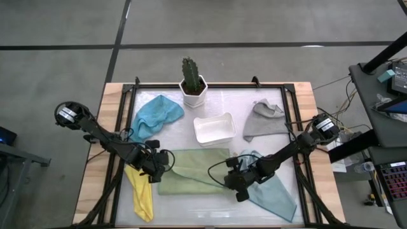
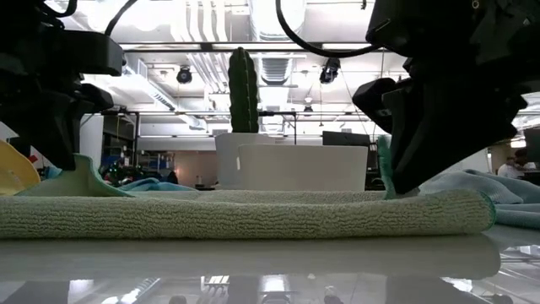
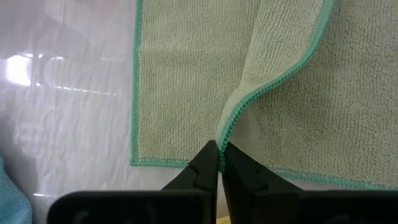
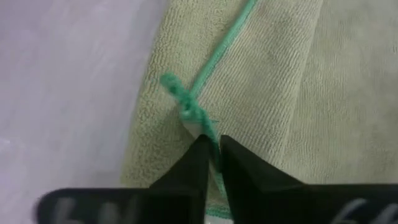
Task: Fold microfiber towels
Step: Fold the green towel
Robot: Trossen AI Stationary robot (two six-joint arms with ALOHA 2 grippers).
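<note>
Grippers are working at opposite ends of the olive green towel, which is lying partly folded on the table in front of the white tray. The left gripper is pinching the towel's teal-stitched edge at its left end, beside the yellow towel. The right gripper is clamping the hem at the right end, next to the pale teal towel.
</note>
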